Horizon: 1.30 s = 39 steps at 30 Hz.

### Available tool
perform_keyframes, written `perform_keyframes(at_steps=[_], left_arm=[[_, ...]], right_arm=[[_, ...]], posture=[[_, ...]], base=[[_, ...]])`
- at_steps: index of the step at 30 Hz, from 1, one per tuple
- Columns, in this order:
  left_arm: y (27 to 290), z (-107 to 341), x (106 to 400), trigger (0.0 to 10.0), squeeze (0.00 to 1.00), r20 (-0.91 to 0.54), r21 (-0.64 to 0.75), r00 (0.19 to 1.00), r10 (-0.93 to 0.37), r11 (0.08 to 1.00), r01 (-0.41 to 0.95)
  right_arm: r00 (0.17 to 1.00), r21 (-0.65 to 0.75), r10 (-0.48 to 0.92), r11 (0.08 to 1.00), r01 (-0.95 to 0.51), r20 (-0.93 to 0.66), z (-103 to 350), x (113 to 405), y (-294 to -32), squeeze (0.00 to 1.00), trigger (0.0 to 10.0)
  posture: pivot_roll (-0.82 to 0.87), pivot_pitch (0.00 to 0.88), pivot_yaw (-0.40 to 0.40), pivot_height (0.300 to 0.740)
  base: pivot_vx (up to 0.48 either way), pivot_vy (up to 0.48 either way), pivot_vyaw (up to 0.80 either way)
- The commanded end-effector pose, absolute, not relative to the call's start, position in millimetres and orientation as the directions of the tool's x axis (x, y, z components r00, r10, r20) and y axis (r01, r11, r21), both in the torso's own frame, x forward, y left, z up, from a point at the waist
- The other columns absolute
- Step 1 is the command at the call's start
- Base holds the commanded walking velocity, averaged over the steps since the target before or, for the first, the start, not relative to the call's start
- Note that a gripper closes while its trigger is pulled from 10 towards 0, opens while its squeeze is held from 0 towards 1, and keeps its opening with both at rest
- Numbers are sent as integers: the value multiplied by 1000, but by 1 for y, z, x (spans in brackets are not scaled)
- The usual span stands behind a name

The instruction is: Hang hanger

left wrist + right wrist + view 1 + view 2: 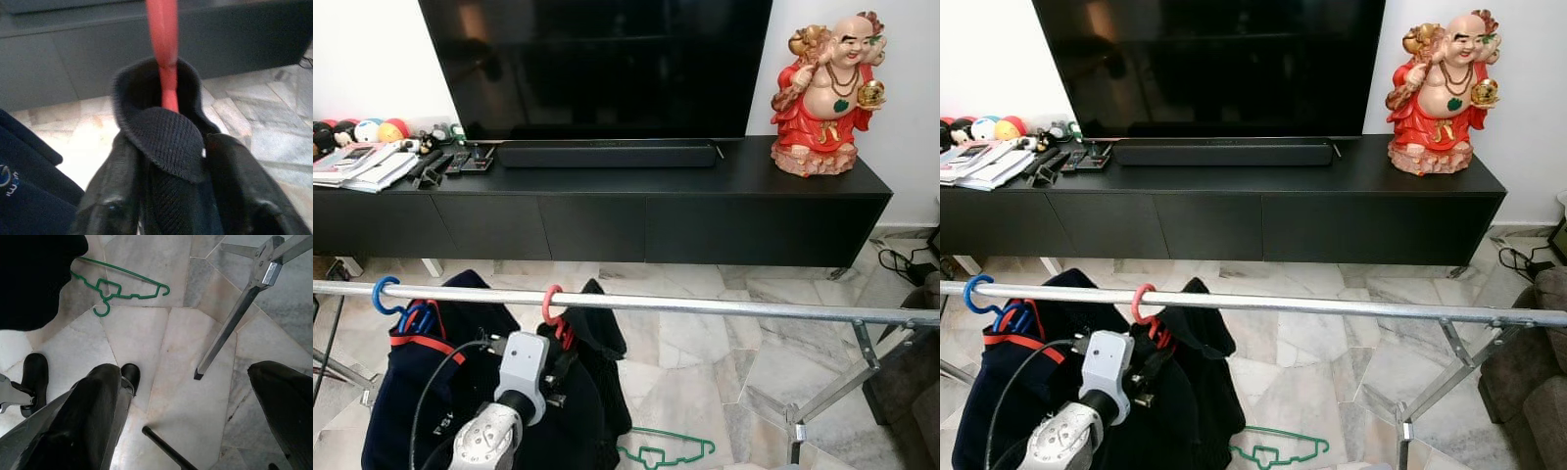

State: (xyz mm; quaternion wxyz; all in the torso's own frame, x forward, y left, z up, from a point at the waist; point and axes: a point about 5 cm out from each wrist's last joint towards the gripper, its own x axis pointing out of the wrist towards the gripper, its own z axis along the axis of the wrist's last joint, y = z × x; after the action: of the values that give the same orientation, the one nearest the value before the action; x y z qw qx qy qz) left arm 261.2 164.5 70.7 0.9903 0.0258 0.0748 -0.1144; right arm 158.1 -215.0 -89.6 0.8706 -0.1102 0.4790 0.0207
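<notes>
Left gripper point(168, 196) on red hanger point(551, 304) (hooked)

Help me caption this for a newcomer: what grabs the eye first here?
A bright red and gold laughing figurine stands at the right end of a long black TV cabinet. Nearer, a metal rail crosses the view, with a red hanger hooked over it carrying a dark garment that the left gripper grips at the collar.
</notes>
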Motion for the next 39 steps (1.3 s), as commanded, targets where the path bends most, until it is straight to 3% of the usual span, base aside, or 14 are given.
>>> perform_keyframes(at_steps=[1,9,10,11,12,33,39], left_arm=[[168,79,261,10000,1000,-113,37,973,-200,978,205],[165,82,258,10000,1000,-81,9,986,-146,989,147],[165,83,256,10000,267,-74,12,988,-136,991,137],[165,83,255,10000,267,-70,14,989,-132,991,134],[166,83,253,10000,0,-70,17,990,-125,992,126],[193,83,235,10000,0,-106,83,992,-64,994,73],[190,84,238,10000,0,-110,83,991,-76,993,85]], right_arm=[[536,-165,-62,975,-147,-842,-90,157,-213,0,10000],[532,-172,-63,972,-159,-845,-90,157,-216,0,10000],[532,-175,-67,972,-155,-844,-90,157,-217,0,10000],[533,-176,-68,972,-155,-843,-90,157,-218,0,10000],[534,-177,-67,972,-157,-843,-89,157,-218,0,10000],[535,-167,-62,975,-149,-842,-90,159,-214,0,10000],[536,-164,-63,976,-143,-842,-90,158,-214,0,10000]], posture=[[20,31,28,740],[31,32,6,740],[31,35,1,740],[31,35,1,740],[32,36,-2,740],[39,48,38,740],[38,55,42,740]], base=[[0,0,0],[0,0,0],[0,0,0],[0,0,0],[0,0,0],[0,0,0],[0,480,0]])
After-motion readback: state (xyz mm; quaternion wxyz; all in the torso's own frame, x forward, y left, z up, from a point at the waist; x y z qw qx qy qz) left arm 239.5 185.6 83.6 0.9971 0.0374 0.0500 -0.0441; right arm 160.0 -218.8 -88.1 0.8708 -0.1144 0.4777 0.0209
